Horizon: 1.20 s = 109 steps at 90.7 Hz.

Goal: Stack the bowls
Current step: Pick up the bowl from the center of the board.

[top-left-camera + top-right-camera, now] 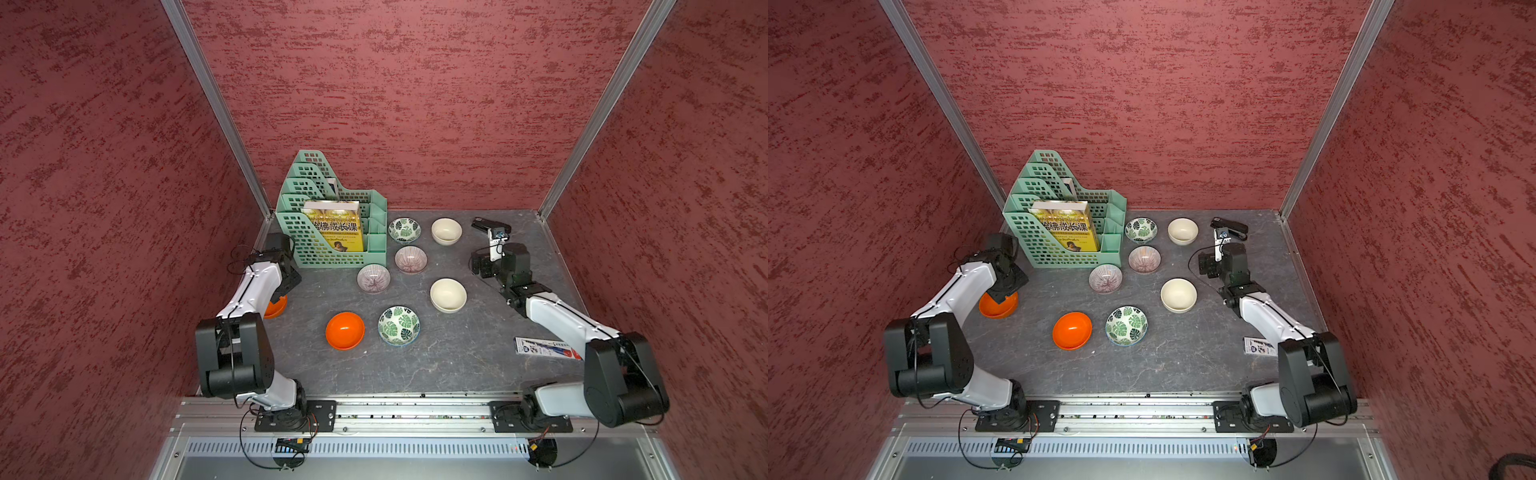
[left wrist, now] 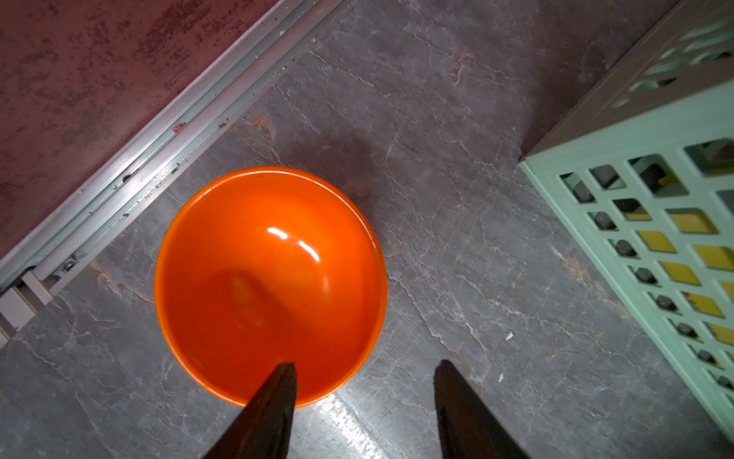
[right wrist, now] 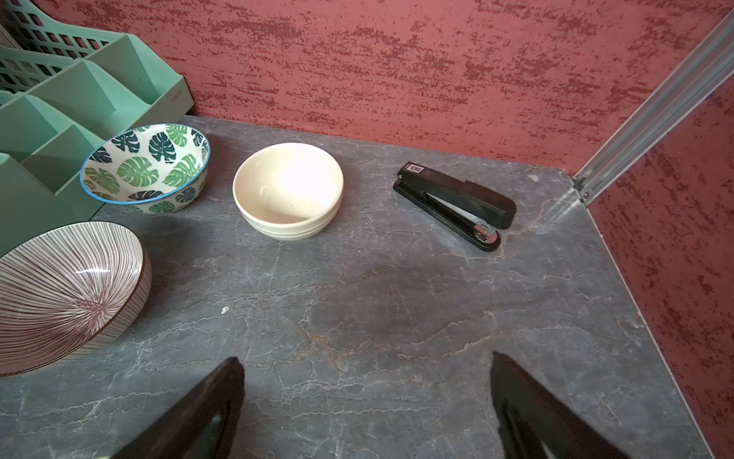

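- The left pincer [image 2: 365, 363] hangs over the orange bowl [image 2: 270, 278], which sits at the left edge of the tabletop [image 2: 456, 198], near the green file rack [image 2: 655, 238]. Its jaws stand parted, one finger [image 2: 274, 401] inside the rim and one outside, with nothing clamped.
- The right pincer [image 3: 365, 357] is spread wide over bare tabletop and holds nothing. The stapler [image 3: 456, 202] lies beyond it.
- The second orange bowl [image 1: 345, 331] sits towards the front, well apart from the first. We judge it the likely mate.
- The bowl looks stiff and glossy, so we expect it to be slick and to chip if dropped. The thin rim wall is the place to pinch.
- It stands level, mouth up. Being round, it has no long axis; its axis of symmetry runs vertical, so any point on the rim serves.
- Nothing is stacked yet: the front leaf-patterned bowl [image 1: 398, 325], the cream bowl [image 1: 448, 295] near it and a lined bowl [image 1: 373, 278] also stand singly, mouths up.
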Motion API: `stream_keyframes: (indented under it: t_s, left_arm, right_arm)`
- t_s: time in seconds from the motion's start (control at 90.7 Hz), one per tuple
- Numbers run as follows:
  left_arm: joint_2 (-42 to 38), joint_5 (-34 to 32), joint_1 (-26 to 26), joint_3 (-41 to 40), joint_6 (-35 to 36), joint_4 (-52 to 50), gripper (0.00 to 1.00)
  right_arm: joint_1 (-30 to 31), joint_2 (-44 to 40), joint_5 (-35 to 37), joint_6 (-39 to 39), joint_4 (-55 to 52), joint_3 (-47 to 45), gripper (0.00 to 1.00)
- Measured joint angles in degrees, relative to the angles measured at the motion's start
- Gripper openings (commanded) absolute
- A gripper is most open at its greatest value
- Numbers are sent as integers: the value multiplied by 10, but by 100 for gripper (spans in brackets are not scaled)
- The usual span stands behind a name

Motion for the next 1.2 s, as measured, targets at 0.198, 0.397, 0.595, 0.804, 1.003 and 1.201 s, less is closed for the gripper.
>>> stream_keyframes:
  t_s: [0.198, 0.397, 0.595, 0.804, 1.003, 1.201]
  left_arm:
    - [40, 10, 7, 18, 8, -1, 46]
    - [64, 17, 11, 21, 15, -6, 39]
    - [98, 22, 16, 52, 20, -14, 36]
    - [127, 30, 31, 56, 28, -19, 28]
    - [129, 40, 40, 56, 40, -14, 1]
    - [123, 40, 40, 55, 49, -15, 0]
  right_arm:
    - [5, -4, 1, -2, -14, 2, 98]
    - [5, -5, 1, -2, -16, 2, 98]
    - [5, -5, 1, -2, -18, 8, 98]
    - [6, -5, 1, -2, -20, 9, 98]
    - [7, -5, 1, -2, -21, 9, 98]
    - [7, -4, 1, -2, -24, 9, 98]
